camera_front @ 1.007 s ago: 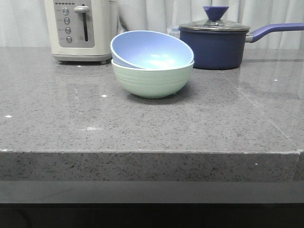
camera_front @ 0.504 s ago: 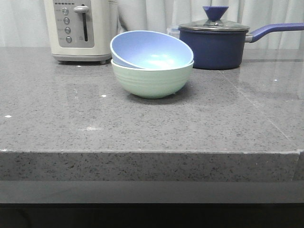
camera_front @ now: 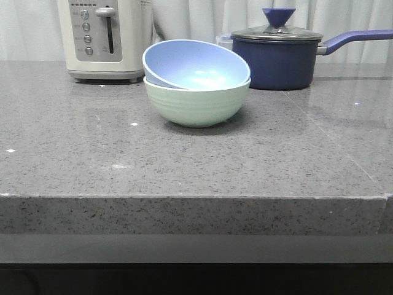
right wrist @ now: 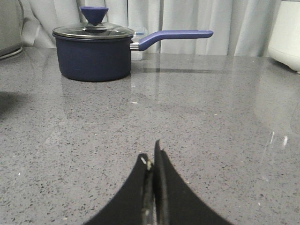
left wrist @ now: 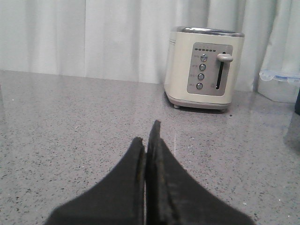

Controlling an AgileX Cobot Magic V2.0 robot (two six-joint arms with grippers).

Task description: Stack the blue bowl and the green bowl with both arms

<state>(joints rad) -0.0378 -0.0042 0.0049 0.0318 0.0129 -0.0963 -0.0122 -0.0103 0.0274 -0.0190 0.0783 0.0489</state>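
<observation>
Now blue bowl (camera_front: 195, 64) tilted inside green bowl (camera_front: 196, 103); both fingers clenched, apart from bowls.

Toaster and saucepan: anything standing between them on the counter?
Front view: the blue bowl, tilted inside the green bowl, sits in the gap between toaster and saucepan, slightly nearer the camera than both. Behind the stack, a clear plastic container and curtain show.

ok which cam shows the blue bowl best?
Front view: the blue bowl is fully in frame, sitting tilted inside the green bowl. Neither wrist view shows it; the left shows the toaster, the right the saucepan.
</observation>
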